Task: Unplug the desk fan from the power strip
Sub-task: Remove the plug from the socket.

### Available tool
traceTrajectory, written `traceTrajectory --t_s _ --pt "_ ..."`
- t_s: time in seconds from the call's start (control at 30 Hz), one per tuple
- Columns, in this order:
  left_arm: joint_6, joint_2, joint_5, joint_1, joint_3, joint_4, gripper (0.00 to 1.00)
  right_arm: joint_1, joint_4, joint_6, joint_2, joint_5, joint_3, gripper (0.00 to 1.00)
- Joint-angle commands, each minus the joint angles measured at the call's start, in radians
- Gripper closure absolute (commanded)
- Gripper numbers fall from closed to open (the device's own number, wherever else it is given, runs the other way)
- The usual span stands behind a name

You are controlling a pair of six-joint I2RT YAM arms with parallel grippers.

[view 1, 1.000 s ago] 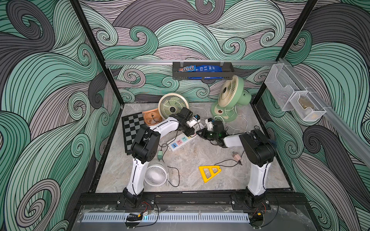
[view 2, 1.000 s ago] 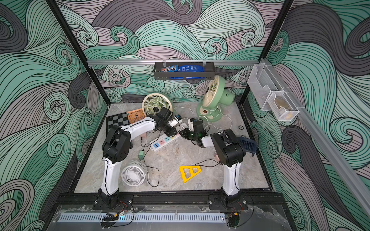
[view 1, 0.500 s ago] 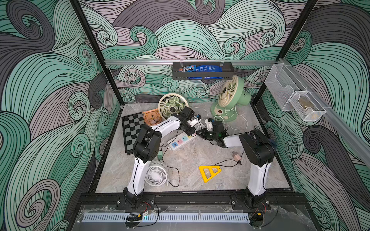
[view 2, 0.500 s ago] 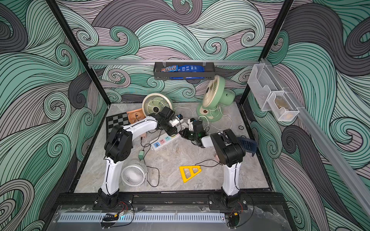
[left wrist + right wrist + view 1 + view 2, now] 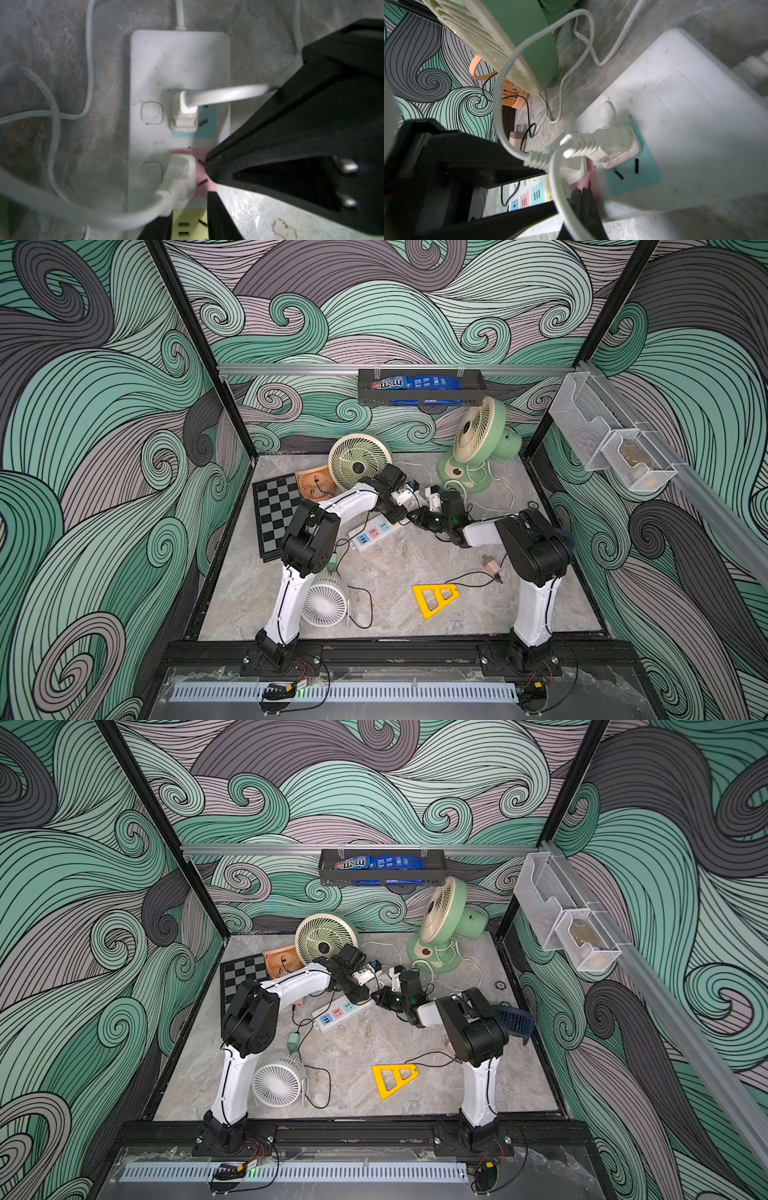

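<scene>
The power strip [image 5: 376, 533] lies flat on the tabletop, about midway between the left and right edges and somewhat nearer the far edge. It lies aslant, with its cord end toward the far right corner. In both top views [image 5: 338, 1013] only its near-left stretch is bare; both grippers crowd over the rest.

The left wrist view shows the strip [image 5: 145, 72] from above. The teal socket beside the cord end holds a white plug [image 5: 184, 118]. The pink socket next to it holds a second white plug [image 5: 180, 174], and the yellow socket after that is bare.

The left gripper [image 5: 189, 207] hangs over the yellow socket. Its jaws are slightly parted with nothing between them, and the tips are just short of the pink socket's plug.

The right gripper [image 5: 581, 197] has its jaws clenched together on nothing. Its tip is down at the pink socket's face, just beside that plug [image 5: 575, 170]; whether it touches the strip [image 5: 685, 104] cannot be told.

White cords loop off toward the green fan [image 5: 478, 443] near the far right corner and the round cream fan [image 5: 359, 460] by the far edge. Which plug belongs to which fan cannot be traced.
</scene>
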Motion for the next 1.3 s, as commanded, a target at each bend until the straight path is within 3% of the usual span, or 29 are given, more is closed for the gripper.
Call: traceTrajectory --t_s 0.0,0.37,0.63,0.97,1.27 --pt "0.006 0.018 -0.003 -0.009 0.043 0.001 0.69 0.004 -0.037 0.006 0.034 0.027 -0.022 0.97" --pt "0.011 0.03 0.034 -0.016 0.068 0.017 0.72 0.006 -0.028 0.011 0.04 0.028 -0.033 0.97" --pt "0.005 0.044 0.041 -0.021 0.09 0.014 0.65 0.006 -0.024 0.016 0.044 0.03 -0.04 0.97" --pt "0.002 0.04 0.018 -0.029 0.079 0.016 0.95 0.006 -0.019 0.028 0.045 0.036 -0.053 0.98" --pt "0.066 -0.064 -0.139 -0.081 -0.083 0.178 1.0 0.01 -0.076 0.05 0.06 0.06 -0.035 0.98"
